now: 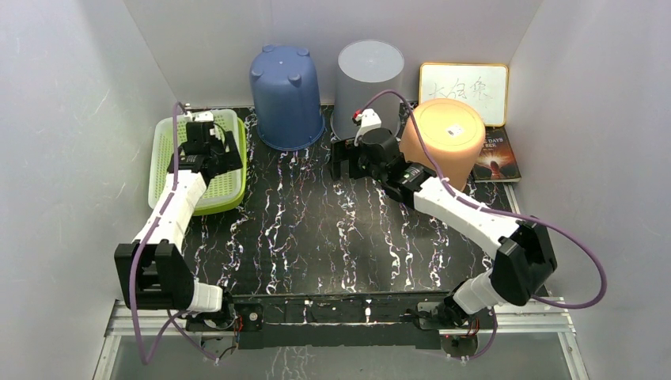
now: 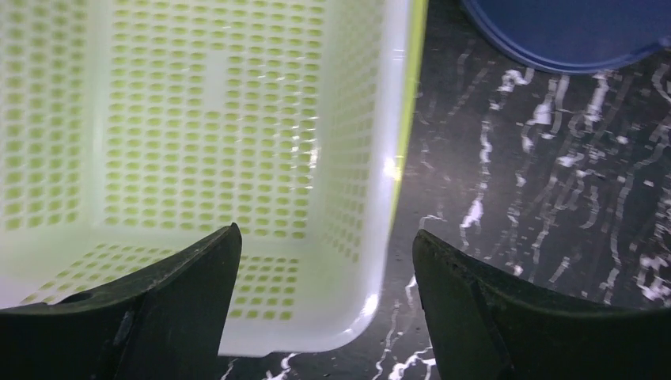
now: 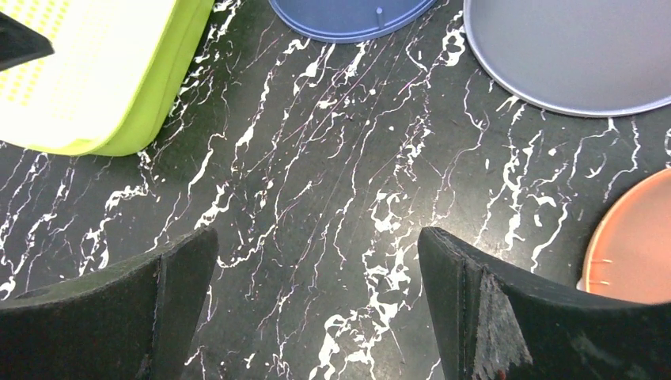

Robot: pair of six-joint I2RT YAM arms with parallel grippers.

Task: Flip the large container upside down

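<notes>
Left pincer (image 2: 326, 233) is spread wide over the basket's (image 1: 164, 150) right near corner, with one finger over the mesh floor and the other over the table (image 1: 316, 229). The green basket sits at the table's left edge, opening upward. To its right, a blue bucket (image 1: 285, 95) and a grey bucket (image 1: 368, 79) stand inverted at the back. Right pincer (image 3: 318, 233) is also spread, holding nothing, above bare table just beside an inverted orange bucket (image 1: 443, 142). A whiteboard (image 1: 467, 87) and a book (image 1: 497, 154) lie at the far right.

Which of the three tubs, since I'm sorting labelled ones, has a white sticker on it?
The orange tub, rightmost; the blue tub and grey tub show no sticker.
</notes>
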